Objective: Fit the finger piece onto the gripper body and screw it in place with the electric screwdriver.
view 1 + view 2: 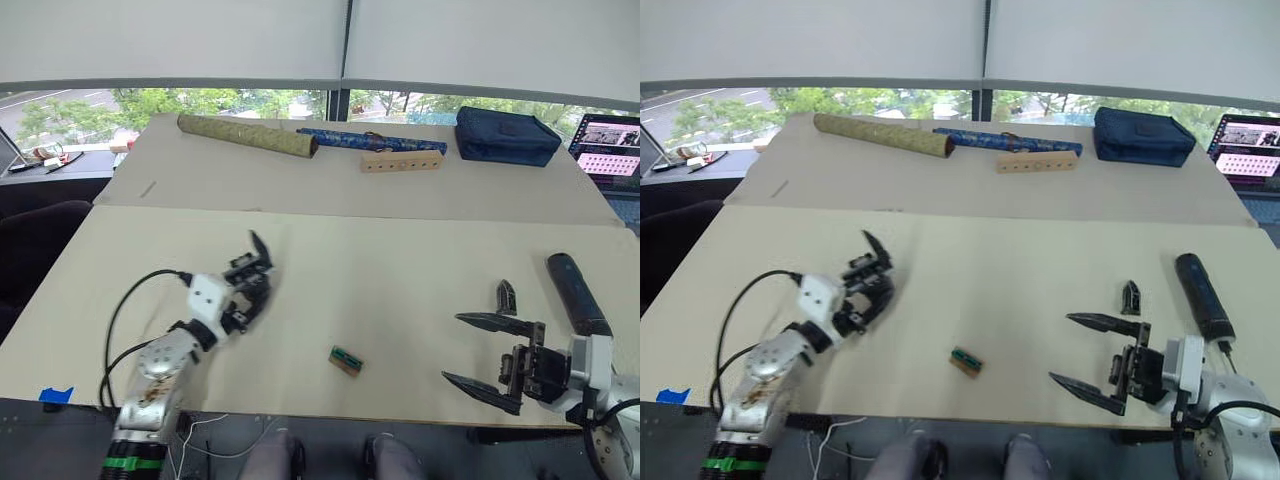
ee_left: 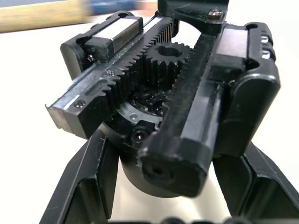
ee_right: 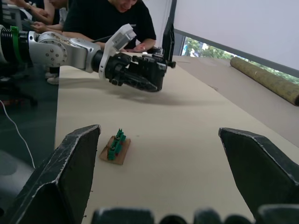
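My left gripper (image 1: 243, 297) is shut on the gripper body (image 1: 256, 268), a black block whose pointed finger sticks up and away from me over the left of the table. The left wrist view shows its toothed racks and centre gear (image 2: 163, 60) between my black fingers (image 2: 84, 186). The small black finger piece (image 1: 506, 296) lies on the table at the right. Just right of it lies the dark electric screwdriver (image 1: 578, 293). My right gripper (image 1: 452, 348) hangs open and empty in front of the finger piece, its tips pointing left.
A small wooden block with a green part (image 1: 345, 360) lies near the front edge at the centre. On the far table lie an olive roll (image 1: 247, 134), a blue patterned roll (image 1: 370, 140), a drilled wooden bar (image 1: 401, 161) and a navy pouch (image 1: 506, 135). A person (image 3: 112, 18) sits beyond the left side.
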{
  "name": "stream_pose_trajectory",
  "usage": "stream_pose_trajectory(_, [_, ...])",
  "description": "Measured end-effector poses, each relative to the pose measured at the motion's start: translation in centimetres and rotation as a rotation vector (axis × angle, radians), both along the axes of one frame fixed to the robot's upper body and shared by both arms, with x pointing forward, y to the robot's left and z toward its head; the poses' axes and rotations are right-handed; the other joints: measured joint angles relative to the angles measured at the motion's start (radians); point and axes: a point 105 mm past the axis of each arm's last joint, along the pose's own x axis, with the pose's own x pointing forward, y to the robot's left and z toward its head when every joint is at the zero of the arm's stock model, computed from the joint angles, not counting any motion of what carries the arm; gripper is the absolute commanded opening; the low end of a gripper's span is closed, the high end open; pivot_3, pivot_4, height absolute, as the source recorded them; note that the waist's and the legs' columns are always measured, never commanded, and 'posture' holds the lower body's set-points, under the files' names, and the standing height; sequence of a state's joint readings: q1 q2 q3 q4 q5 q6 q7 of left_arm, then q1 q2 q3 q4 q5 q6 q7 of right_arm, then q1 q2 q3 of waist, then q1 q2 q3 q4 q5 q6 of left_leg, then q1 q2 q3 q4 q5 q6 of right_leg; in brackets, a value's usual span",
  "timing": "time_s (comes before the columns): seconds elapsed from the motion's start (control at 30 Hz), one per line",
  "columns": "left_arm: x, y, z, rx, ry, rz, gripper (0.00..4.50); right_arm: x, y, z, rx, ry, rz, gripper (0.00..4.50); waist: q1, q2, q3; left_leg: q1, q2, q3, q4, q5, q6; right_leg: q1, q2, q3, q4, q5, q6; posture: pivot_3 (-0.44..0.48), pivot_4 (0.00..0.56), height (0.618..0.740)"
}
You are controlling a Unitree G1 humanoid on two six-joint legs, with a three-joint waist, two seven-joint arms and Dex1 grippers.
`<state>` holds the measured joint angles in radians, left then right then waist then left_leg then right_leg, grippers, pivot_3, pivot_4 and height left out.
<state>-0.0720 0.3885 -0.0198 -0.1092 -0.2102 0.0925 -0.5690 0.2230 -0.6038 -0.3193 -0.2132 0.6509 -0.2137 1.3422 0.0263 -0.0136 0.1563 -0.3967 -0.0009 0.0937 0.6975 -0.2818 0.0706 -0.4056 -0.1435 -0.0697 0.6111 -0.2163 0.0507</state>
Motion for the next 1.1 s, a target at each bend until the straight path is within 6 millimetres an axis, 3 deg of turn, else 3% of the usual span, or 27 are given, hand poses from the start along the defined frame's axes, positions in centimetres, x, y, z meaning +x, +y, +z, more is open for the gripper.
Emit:
stream_pose_trajectory(0.17, [0.7, -3.3, -1.4, 0.034, 0.039, -0.095, 2.37, -0.5, 0.4, 0.2, 0.003, -0.006, -0.004, 4.5, 0.0, 0.0, 0.0, 0.0, 0.0, 0.0, 0.001, 0.0, 0.002, 0.0, 0.0, 0.0, 0.0, 0.0, 0.0, 0.0, 0.15, 0.734])
stream_pose_trajectory(0.4, [1.5, -8.4, -0.8, 0.037, 0.027, -0.246, 2.37, -0.2, 0.7, 0.8, 0.006, -0.01, -0.018, 4.5, 0.008, 0.0, 0.0, -0.002, -0.001, 0.0, 0.003, 0.0, 0.004, 0.0, -0.002, 0.0, 0.0, 0.0, 0.0, 0.0, 0.15, 0.734])
stream_pose_trajectory(0.57, [0.8, -10.6, -1.5, 0.038, 0.061, -0.338, 2.37, 0.0, 0.9, 1.2, 0.001, -0.006, -0.021, 4.5, 0.01, 0.0, 0.0, -0.002, -0.001, 0.0, 0.003, 0.0, 0.004, 0.0, -0.001, 0.0, 0.0, 0.0, 0.0, 0.0, 0.15, 0.734])
stream_pose_trajectory(0.93, [0.5, -11.6, -1.8, 0.061, 0.066, -0.381, 2.37, 0.1, 1.4, 1.7, 0.007, -0.012, -0.031, 4.5, 0.014, 0.0, 0.0, -0.002, -0.001, -0.001, 0.007, -0.003, 0.008, 0.001, -0.003, 0.0, 0.0, 0.0, 0.0, 0.0, 0.15, 0.734])
stream_pose_trajectory(1.07, [0.7, -11.4, -1.9, 0.069, 0.071, -0.377, 4.34, 0.2, 1.6, 1.6, 0.015, 0.002, -0.035, 4.5, 0.014, 0.0, 0.0, -0.002, -0.001, -0.001, 0.007, -0.003, 0.009, 0.002, -0.003, 0.0, 0.0, 0.0, 0.0, 0.0, 0.15, 0.734])
stream_pose_trajectory(1.1, [0.7, -11.4, -1.9, 0.068, 0.074, -0.377, 4.47, 0.2, 1.6, 1.6, 0.016, 0.004, -0.034, 4.5, 0.014, 0.0, 0.0, -0.002, -0.001, -0.001, 0.007, -0.003, 0.009, 0.002, -0.003, 0.0, 0.0, 0.0, 0.0, 0.0, 0.15, 0.734])
